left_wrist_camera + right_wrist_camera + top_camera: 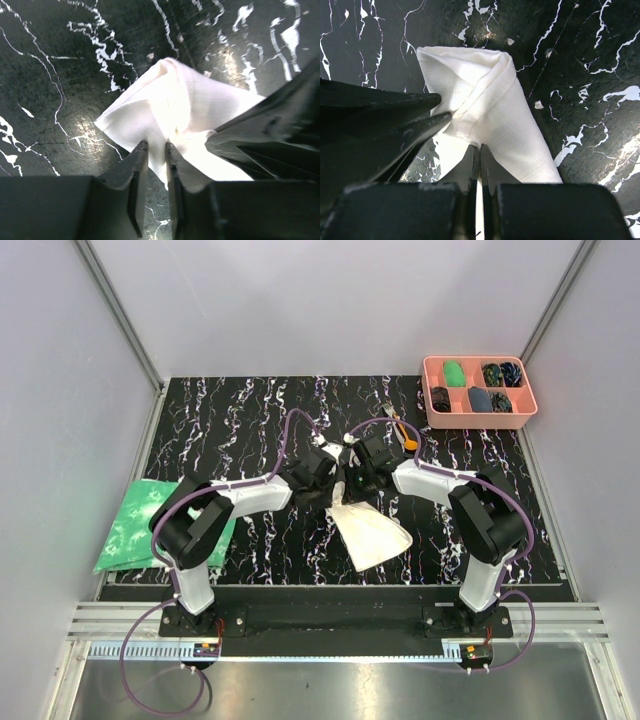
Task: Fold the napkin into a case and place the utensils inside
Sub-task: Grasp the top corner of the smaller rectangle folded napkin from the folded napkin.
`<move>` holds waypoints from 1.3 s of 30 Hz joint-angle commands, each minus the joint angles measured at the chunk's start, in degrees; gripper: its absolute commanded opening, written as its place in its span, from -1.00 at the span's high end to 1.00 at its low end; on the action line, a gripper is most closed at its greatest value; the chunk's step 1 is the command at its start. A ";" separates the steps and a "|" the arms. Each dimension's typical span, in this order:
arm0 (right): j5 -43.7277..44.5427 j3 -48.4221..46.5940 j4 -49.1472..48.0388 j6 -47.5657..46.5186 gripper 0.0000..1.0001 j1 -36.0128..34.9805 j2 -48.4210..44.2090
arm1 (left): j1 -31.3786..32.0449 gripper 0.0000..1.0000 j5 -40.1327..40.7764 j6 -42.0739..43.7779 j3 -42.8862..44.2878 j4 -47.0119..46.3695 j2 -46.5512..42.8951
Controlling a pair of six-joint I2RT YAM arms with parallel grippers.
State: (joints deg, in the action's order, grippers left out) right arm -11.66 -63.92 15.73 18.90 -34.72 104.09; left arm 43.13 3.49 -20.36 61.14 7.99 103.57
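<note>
Here, a pink compartment tray [478,360] sits far right, orange-handled utensils [404,432] just before it, and a green-and-white mottled cloth [150,525] lies left on the black marbled table [230,420]. At its centre is the cream-white cloth napkin [372,536], a tapering wedge with its long axis slanting near-right. The left gripper [156,150] and right gripper [480,150] crowd the narrow far end, the right pinching it, the left still closing on it.
</note>
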 commanded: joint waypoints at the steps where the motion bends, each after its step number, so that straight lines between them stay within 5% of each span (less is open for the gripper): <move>1: -0.91 -0.24 -0.78 0.27 1.00 0.00 -0.38 | 0.28 0.64 2.31 0.58 2.49 0.27 0.76; 11: -1.52 0.03 -0.70 0.09 1.00 0.00 -0.47 | 0.28 0.96 2.32 -0.29 0.21 -2.01 -4.69; 30: 1.73 -8.93 7.74 2.02 1.00 -2.72 3.04 | 0.55 1.00 -2.61 -6.79 -3.66 -10.18 -6.53; 39: -1.43 -10.35 7.48 10.28 1.00 -3.34 5.24 | 0.46 1.00 -2.52 -10.75 -6.65 -13.96 -8.91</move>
State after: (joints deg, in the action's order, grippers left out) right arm -10.22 -71.44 23.99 24.05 -37.17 108.31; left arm 43.13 2.20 -27.83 55.44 0.91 98.35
